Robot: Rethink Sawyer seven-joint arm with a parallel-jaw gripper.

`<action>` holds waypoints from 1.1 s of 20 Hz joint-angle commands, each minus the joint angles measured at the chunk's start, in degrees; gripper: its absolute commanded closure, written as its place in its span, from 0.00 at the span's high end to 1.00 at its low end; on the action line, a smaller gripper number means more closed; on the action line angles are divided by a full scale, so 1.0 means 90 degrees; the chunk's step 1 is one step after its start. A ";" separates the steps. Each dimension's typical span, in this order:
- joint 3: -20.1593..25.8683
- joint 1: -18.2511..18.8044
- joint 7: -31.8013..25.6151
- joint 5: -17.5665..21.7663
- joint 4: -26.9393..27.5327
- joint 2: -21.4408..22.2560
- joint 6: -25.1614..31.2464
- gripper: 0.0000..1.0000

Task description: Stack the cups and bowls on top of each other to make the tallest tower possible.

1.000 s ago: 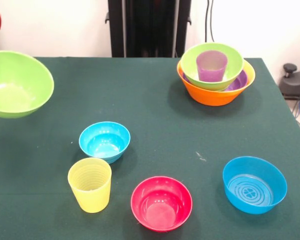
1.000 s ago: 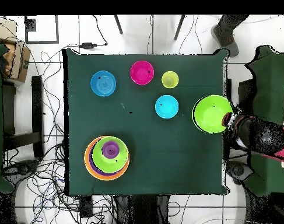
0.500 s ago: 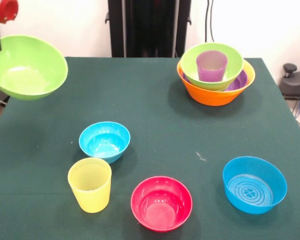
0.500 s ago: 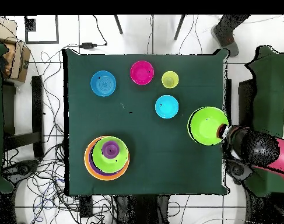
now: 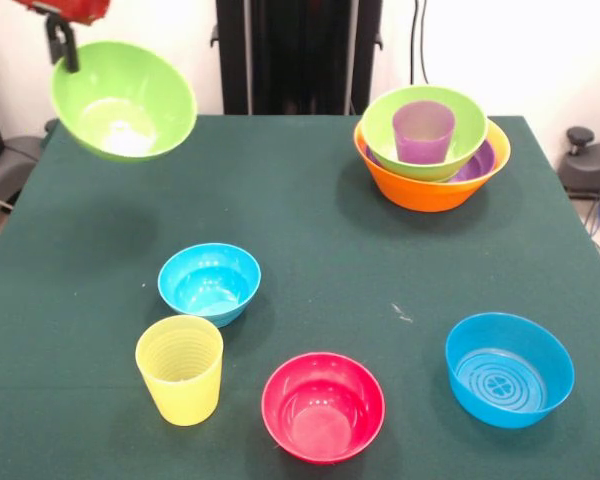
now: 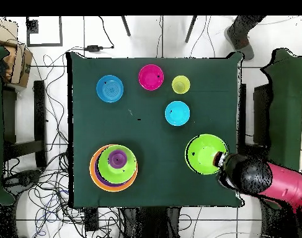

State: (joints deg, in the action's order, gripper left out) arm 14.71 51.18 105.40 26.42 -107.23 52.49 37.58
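Since the earlier frame, a green bowl (image 5: 123, 100), clamped by the gripper (image 5: 64, 52), has been carried inward; next, lowering onto the tower (image 5: 432, 150).

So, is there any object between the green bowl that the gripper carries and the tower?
Nothing visible. The green bowl hangs above the table in the gripper, and the cloth between it and the tower is bare.

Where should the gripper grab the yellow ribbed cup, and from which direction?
The yellow ribbed cup stands upright, mouth open. Probably best to come straight down and pinch its rim on the side away from the small blue bowl, which sits close behind it.
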 commanded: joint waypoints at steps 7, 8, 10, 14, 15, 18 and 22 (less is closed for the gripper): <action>-0.0685 -0.0960 0.1705 -0.0608 -0.1098 0.0416 -0.0503 0.00; -0.0702 -0.1004 0.1697 -0.0675 -0.1118 0.0494 -0.0418 0.00; -0.0735 -0.1093 0.1663 -0.0824 -0.1134 0.0695 -0.0167 0.00; -0.0810 -0.1263 0.1603 -0.1126 -0.1101 0.1065 0.0304 0.00; -0.0840 -0.1330 0.1611 -0.1229 -0.1112 0.1174 0.0435 0.00; -0.0956 -0.1512 0.1737 -0.1522 -0.1271 0.1407 0.0420 0.00; -0.1192 -0.1838 0.2060 -0.1647 -0.1401 0.1338 0.0076 0.00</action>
State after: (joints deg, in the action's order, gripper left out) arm 5.51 38.70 111.82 14.58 -115.57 63.31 36.42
